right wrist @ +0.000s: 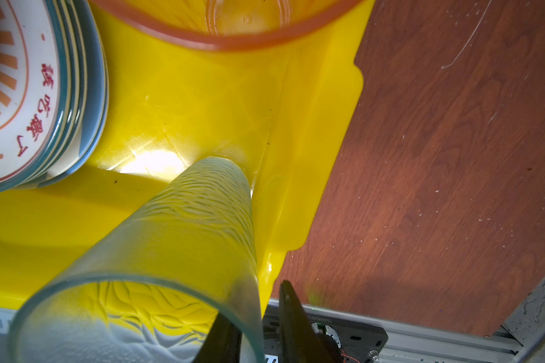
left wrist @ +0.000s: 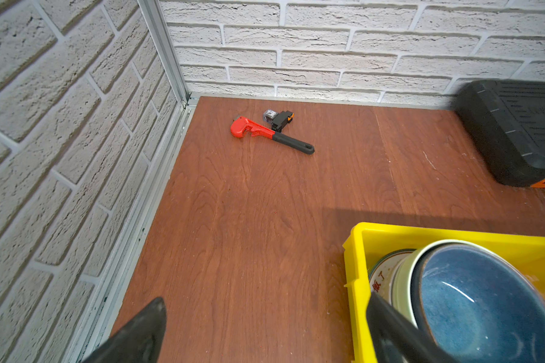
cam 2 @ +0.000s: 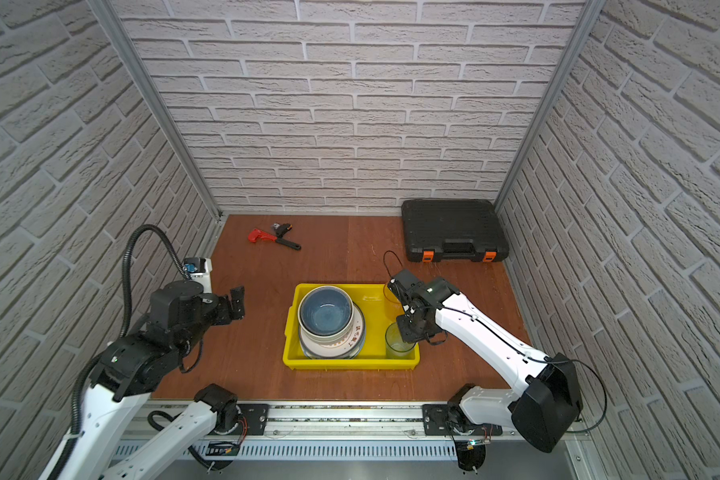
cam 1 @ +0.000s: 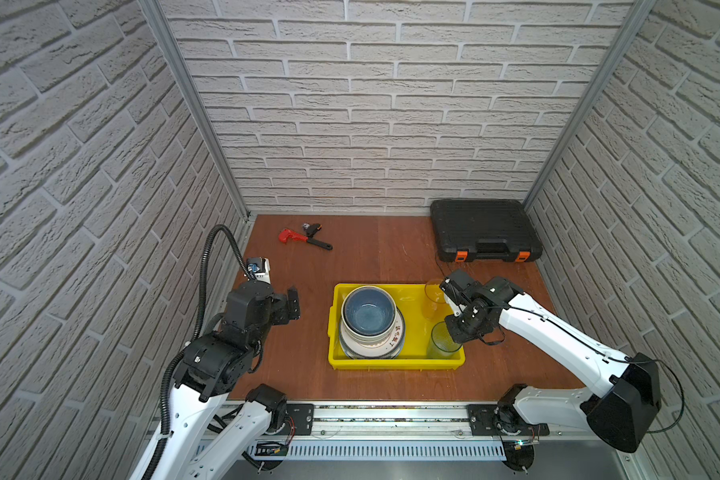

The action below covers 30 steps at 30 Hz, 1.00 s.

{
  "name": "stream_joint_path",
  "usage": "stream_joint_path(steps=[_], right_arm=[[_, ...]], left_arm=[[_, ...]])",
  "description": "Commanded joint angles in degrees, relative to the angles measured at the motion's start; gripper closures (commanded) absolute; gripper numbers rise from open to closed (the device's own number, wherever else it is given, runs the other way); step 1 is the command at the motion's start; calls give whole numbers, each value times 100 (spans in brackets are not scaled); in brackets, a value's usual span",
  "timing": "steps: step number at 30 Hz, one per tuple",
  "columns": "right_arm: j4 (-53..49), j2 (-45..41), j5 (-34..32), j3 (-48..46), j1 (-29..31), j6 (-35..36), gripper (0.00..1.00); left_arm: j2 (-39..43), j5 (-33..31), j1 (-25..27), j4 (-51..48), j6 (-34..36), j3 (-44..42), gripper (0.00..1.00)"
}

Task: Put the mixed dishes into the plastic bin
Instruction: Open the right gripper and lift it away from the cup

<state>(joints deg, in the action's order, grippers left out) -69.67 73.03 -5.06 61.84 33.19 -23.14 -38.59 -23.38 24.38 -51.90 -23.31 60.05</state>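
Largely, the job looks finished. On the brown wooden tabletop, the bright yellow rectangular plastic bin holds every dish in view. A stack of white printed and blue-striped plates lies on its floor, with a pale-green bowl and a glazed dark-blue bowl nested on top. A see-through amber tumbler stands in the bin's far right corner, and a ribbed greenish see-through tumbler in its near right corner. The right gripper straddles that greenish tumbler's wall. Its jaws are parted, with a gap beside the outer finger, so the tumbler is released. The left gripper hangs wide apart and empty beside the bin. No dish shows outside the bin, and only withdrawing seems left.
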Motion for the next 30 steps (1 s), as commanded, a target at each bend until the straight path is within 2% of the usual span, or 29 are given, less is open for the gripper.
stream_joint_path(steps=[1,10,16,23,24,25,26,30], right_arm=[[-67,-105,-166,274,47,72,68],[-251,-318,-415,823,47,134,48],[107,-608,-598,1208,21,408,37],[1030,-1075,-1062,1386,-108,733,23],[1216,-1143,-1128,1316,-140,841,19],[1457,-1241,-1200,1198,-199,964,8],[1690,-1326,-1262,1092,-288,1046,1],[2397,-1602,-1257,804,-683,1323,0]], left_arm=[[-40,-97,-55,100,140,156,2],[-122,-1,-56,183,186,319,2],[-329,235,-62,382,417,420,2],[-856,102,-123,601,621,621,2],[-880,96,-150,659,635,613,2],[-908,114,-185,752,657,577,2],[-943,110,-234,853,661,533,2],[-1090,168,-484,1206,627,390,2]])
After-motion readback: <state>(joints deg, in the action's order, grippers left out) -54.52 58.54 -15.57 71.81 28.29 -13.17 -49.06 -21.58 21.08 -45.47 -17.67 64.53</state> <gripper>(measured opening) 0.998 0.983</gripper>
